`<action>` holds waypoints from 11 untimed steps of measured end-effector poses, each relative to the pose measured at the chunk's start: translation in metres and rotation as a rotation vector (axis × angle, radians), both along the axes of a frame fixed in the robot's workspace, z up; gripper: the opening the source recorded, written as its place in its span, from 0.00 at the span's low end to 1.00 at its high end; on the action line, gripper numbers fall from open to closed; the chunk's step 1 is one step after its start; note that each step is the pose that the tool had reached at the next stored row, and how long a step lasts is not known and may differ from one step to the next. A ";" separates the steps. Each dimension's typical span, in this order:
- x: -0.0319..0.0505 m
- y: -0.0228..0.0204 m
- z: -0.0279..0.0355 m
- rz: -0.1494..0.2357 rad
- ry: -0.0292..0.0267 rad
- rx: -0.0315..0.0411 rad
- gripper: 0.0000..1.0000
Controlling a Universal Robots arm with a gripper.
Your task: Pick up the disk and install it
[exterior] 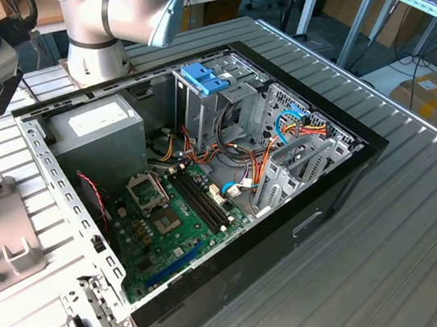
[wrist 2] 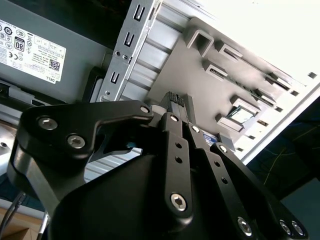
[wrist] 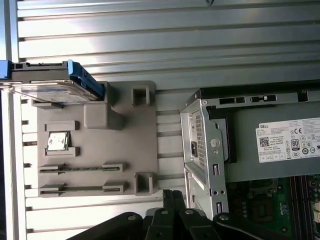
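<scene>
The disk (wrist: 47,92) sits at the end of the grey fixture plate (wrist: 100,150) away from the computer case (wrist: 205,135), as seen in the first wrist view. Its silver face shows, blue tabs (wrist: 86,82) run along its edge, and it is untouched, well apart from the gripper (wrist: 172,200). In the same view the plate also carries a square processor chip (wrist: 57,141) in a nest and two long thin sticks (wrist: 80,169) in slots. In the second wrist view the fingers (wrist 2: 172,102) are pressed together with nothing between them, tips near the case's perforated metal rail (wrist 2: 125,50). In the exterior view the gripper hangs at the upper left of the frame, just outside the open case's corner, above the ribbed table (exterior: 394,253). Case contents: grey power-supply box (exterior: 96,132) at upper left, green motherboard (exterior: 170,227) at lower centre, metal cage with light-blue handles (exterior: 205,76) at top centre, orange and red cables (exterior: 270,152) right of centre.
</scene>
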State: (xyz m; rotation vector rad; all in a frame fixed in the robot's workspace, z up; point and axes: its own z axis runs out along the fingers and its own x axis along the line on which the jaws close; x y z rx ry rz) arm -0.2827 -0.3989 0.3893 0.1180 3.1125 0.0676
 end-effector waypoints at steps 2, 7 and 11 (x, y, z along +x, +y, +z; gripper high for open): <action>-0.0019 0.0000 0.0000 0.000 0.0000 0.0000 0.11; -0.0043 0.0000 -0.0001 0.000 0.0001 0.0000 0.11; -0.0075 0.0000 -0.0002 0.000 0.0000 0.0000 0.11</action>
